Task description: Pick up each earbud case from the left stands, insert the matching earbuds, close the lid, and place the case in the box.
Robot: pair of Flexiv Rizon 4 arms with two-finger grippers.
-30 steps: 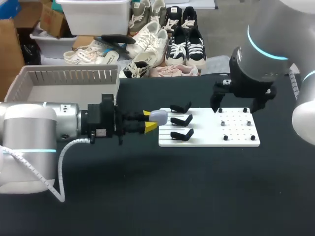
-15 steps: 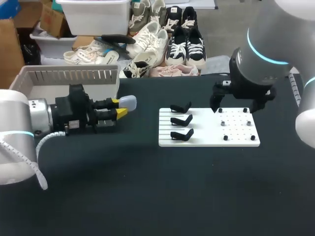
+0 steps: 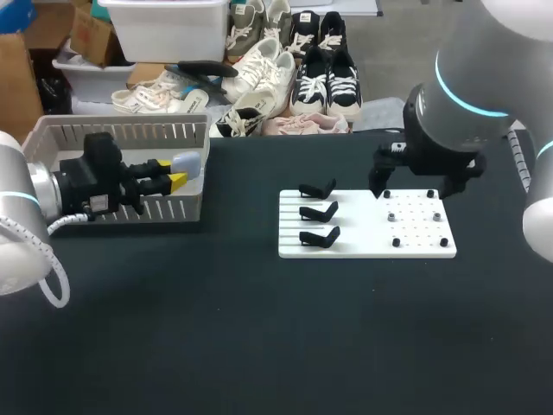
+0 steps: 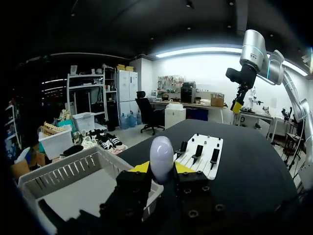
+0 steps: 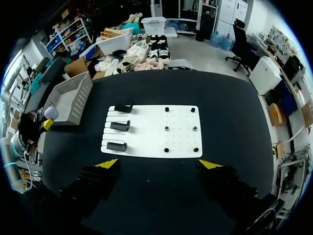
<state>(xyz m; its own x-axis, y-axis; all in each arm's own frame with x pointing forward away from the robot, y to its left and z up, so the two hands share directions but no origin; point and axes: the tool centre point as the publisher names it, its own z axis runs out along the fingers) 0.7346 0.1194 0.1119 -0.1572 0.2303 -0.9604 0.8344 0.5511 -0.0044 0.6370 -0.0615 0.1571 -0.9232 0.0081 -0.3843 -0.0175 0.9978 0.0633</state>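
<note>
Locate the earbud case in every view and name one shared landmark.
Head view: earbud case in the left gripper, at the right end of the basket.
Left wrist view: case between its own fingers, white stand board ahead.
Right wrist view: case small, beside the basket, held by the other arm.
Shared landmark: the white stand board.

readable txt: none in any view.
sticker (image 3: pixel 98 204) on left arm (image 3: pixel 34 192): print too small to make out.
earbud case (image 3: pixel 185 162): surface plain as far as I can see.
box (image 3: pixel 112 132), stand board (image 3: pixel 415 235): nothing legible on either.
</note>
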